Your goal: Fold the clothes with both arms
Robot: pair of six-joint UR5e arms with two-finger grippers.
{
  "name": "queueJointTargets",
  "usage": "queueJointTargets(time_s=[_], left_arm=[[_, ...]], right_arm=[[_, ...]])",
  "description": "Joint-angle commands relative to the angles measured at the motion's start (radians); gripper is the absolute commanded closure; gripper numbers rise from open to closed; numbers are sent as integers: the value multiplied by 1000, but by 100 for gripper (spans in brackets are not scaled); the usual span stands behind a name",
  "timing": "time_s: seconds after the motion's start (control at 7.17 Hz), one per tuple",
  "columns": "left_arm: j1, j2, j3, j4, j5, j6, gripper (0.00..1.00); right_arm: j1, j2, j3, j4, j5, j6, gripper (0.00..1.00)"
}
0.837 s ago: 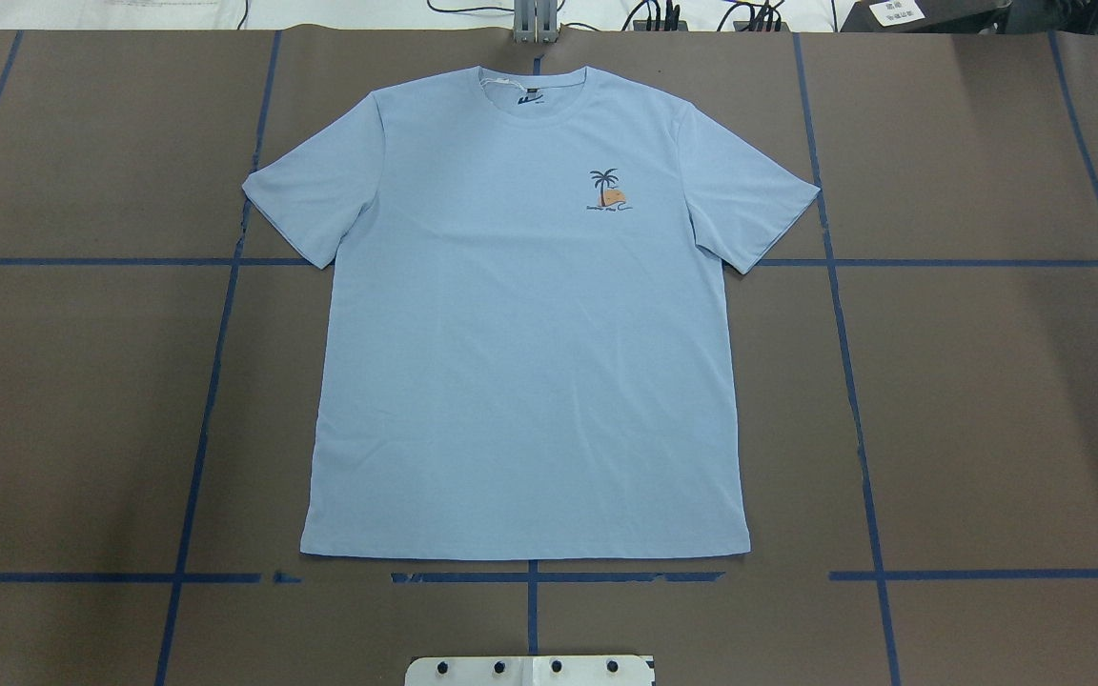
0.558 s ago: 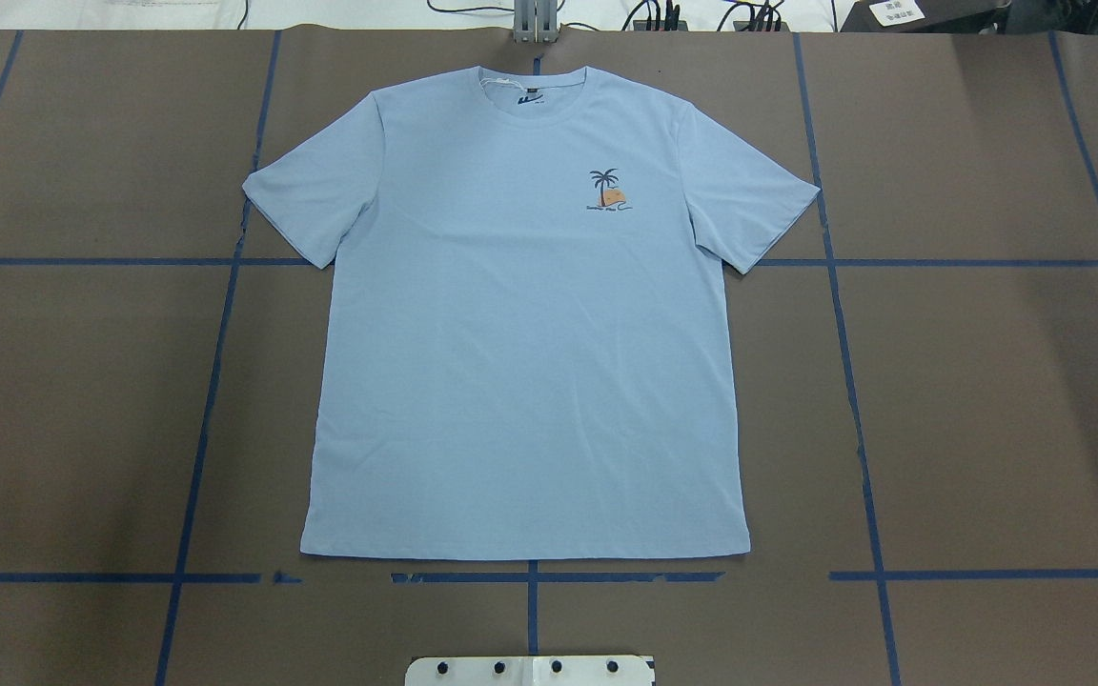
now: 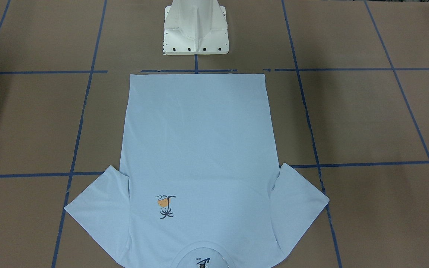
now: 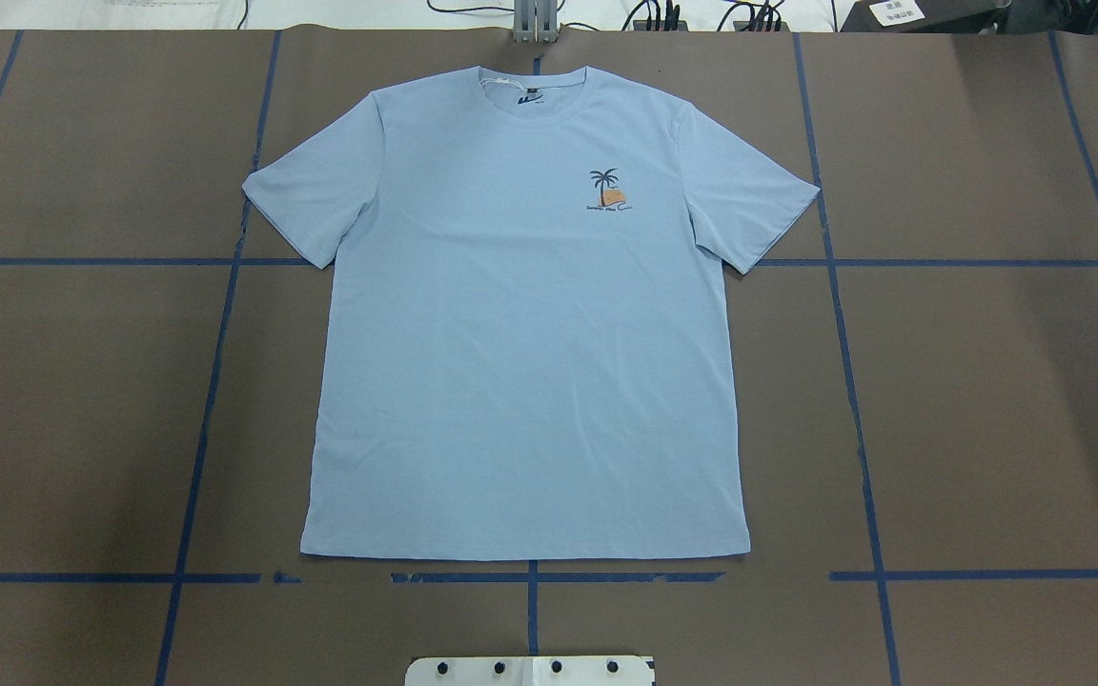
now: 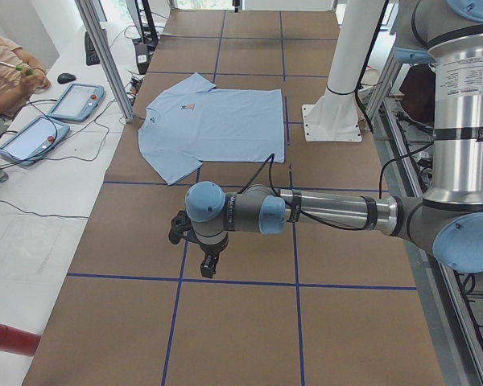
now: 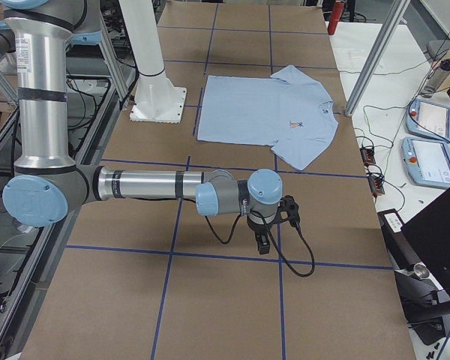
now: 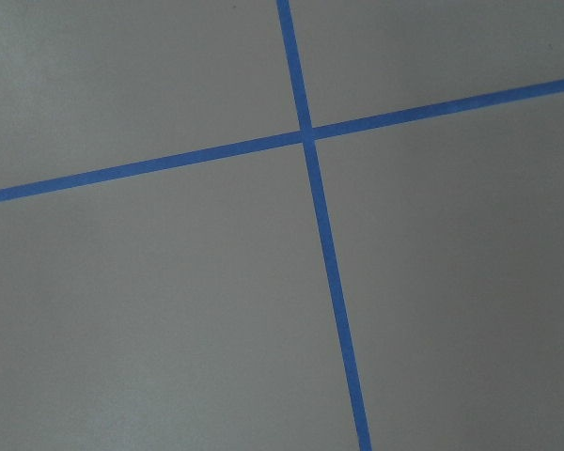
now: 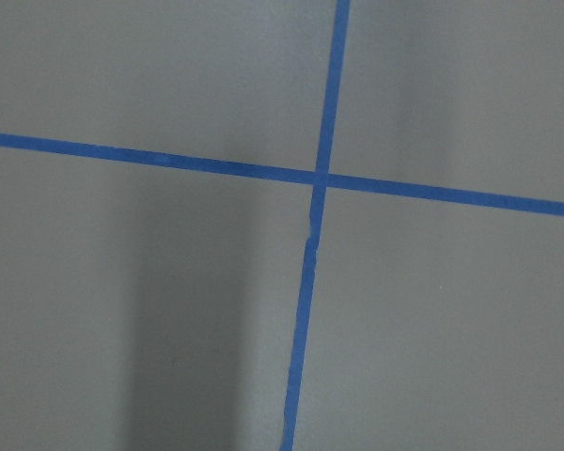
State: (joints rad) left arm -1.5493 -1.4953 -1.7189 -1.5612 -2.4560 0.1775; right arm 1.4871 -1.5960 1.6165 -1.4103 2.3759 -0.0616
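Nothing's budged: T-shirt (image 4: 525, 314) flat on the desk (image 4: 987, 400), left claw (image 5: 208, 267) and right claw (image 6: 262, 246) well clear of it, can't tell how open. Mismatched pinches could skew the fold.

Both arms are built alike, the left arm (image 5: 330, 211) and the right arm (image 6: 150, 184): silver tubes ringed with narrow black bands, fat grey joints, round light blue caps. A thin black cable (image 6: 310, 259) loops loose near each wrist. The left gripper (image 5: 208, 269) and right gripper (image 6: 262, 246) are small and black. The white pedestal (image 3: 196, 29) flares to a foot plate with dark bolts.
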Motion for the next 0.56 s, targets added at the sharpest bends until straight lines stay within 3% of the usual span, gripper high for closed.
queueJointTargets(time_s=[0.0, 0.42], left_arm=[[6, 0, 7, -78, -84, -4, 0], [6, 0, 16, -134, -90, -4, 0]], right_arm=[[-97, 77, -38, 144, 2, 115, 0], [-311, 380, -147, 177, -10, 652, 1]])
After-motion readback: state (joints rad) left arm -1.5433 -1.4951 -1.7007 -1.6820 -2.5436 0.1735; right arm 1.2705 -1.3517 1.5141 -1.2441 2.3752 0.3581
